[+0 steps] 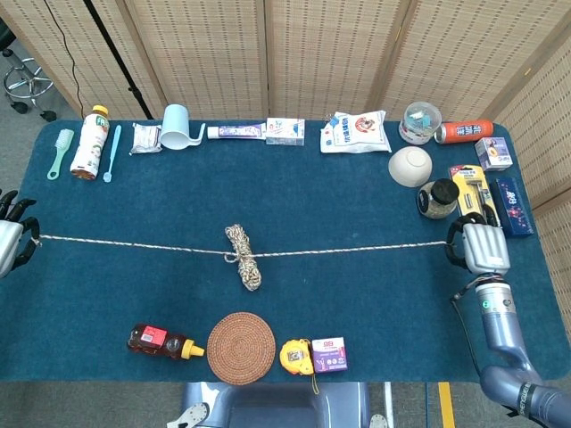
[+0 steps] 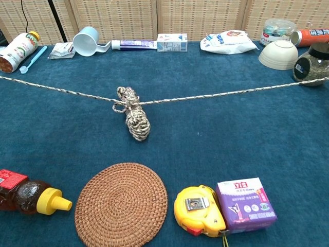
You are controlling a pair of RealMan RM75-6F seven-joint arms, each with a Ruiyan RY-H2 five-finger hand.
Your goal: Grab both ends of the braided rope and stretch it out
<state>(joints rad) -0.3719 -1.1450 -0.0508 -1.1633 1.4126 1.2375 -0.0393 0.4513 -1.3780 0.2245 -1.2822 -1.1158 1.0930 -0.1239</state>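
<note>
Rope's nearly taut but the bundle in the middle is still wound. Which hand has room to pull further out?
Probably the left. The left hand holds its rope end at the table's open edge. The right hand sits beside the jar and boxes, so less room. Bundle lies nearer the left.

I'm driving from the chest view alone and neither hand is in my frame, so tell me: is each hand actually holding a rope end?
Observer: Yes. In the head view the right hand grips the braided rope at the table's right side.
Operator: And the left?
Observer: The left hand holds the other end, at the table's left edge and partly out of frame.
Operator: Anything close to the right hand?
Observer: A dark-lidded jar sits just beyond it; a yellow package lies beside that.
</note>
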